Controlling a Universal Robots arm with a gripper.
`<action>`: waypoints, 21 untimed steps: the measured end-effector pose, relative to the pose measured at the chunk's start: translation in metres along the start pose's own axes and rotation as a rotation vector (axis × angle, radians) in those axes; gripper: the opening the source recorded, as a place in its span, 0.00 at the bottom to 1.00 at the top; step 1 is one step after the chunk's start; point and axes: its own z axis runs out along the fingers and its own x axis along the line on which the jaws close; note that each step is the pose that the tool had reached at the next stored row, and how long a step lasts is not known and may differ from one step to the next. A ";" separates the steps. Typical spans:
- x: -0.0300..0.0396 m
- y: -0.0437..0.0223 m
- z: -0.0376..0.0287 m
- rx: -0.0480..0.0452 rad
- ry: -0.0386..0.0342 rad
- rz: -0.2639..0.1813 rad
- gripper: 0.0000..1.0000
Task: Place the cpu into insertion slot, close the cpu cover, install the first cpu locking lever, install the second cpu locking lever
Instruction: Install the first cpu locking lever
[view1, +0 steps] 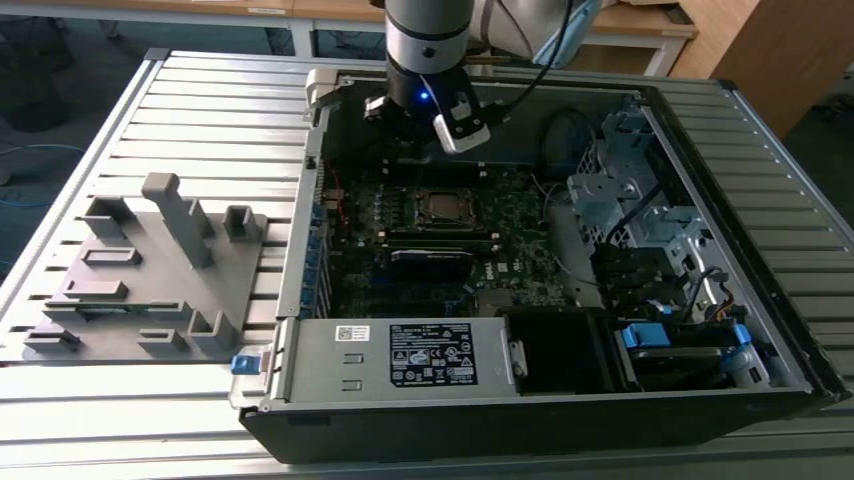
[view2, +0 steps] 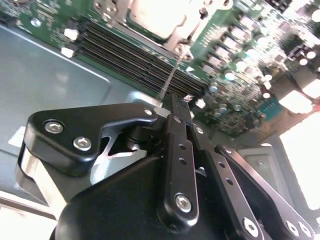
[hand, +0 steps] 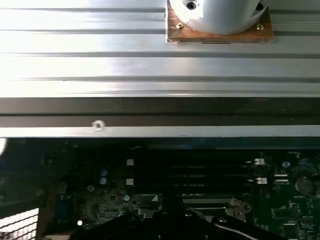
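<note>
The cpu lies in the insertion slot, its pale metal face showing in the second wrist view. The silver cpu cover lies down around it. One thin wire locking lever stands raised from the socket's corner, and its free end reaches the tip of my gripper. The black fingers are pressed together, with the lever's end beside them rather than clearly between them. In the exterior view my gripper hangs over the motherboard's far side, just beyond the socket.
The open computer case rests on a slatted metal table. Memory slots run beside the socket. A long black card, the power supply and drive cages crowd the case. A grey fixture plate is at the exterior view's left.
</note>
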 end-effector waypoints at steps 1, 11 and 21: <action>-0.0029 0.0000 0.0003 0.0000 0.0001 0.000 0.10; -0.0080 -0.0008 0.0033 -0.0006 0.0000 0.000 0.10; -0.0099 -0.0057 0.0149 -0.0056 -0.0020 -0.001 0.10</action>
